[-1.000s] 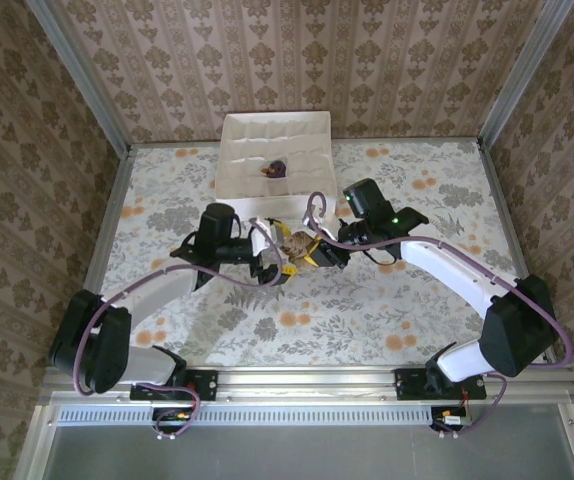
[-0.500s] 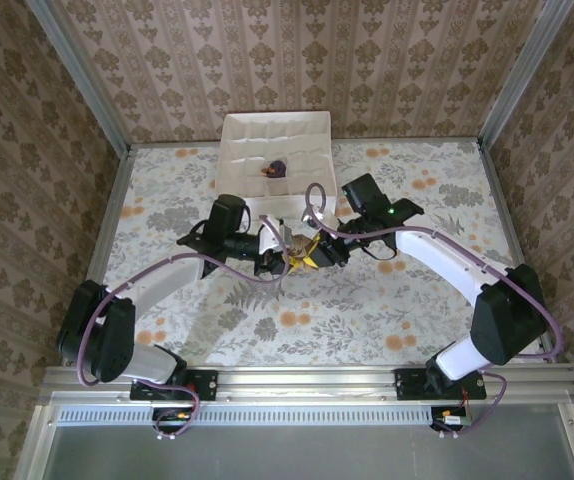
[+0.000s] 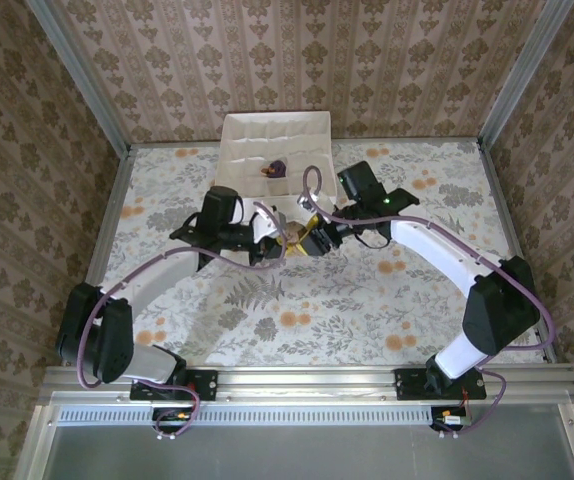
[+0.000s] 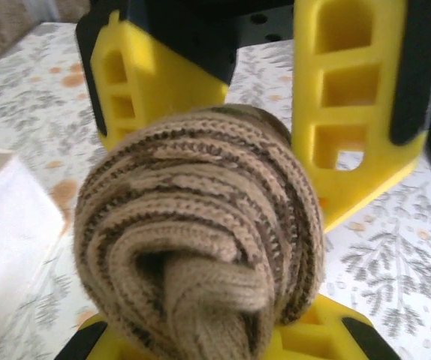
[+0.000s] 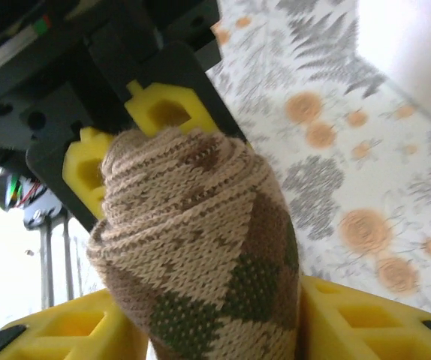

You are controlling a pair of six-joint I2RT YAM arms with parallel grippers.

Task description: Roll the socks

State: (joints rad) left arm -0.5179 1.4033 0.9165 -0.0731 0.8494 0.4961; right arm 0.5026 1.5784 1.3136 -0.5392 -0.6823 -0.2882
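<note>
Patterned wallpaper closes in a flowered table (image 3: 387,300) on three sides. From above, one white divided tray (image 3: 229,150) sits at the middle of the table's far edge. One dark purple sock (image 3: 276,168), bundled, lies in a compartment near the tray's centre. Two arms meet just short of the tray's near rim. The left gripper (image 3: 277,244) and the right gripper (image 3: 310,238) face each other, with the second sock, a brown-and-tan checked sock (image 3: 293,238), rolled into a ball between them.

The left wrist camera has that roll close up, seated between its own two yellow fingers, which are clamped on it. Behind stand the right gripper's two fingers (image 4: 366,180), set apart.

On the right wrist camera, the roll rises between two yellow fingers (image 5: 58,330). They flank it closely, but I cannot tell whether they pinch it.
</note>
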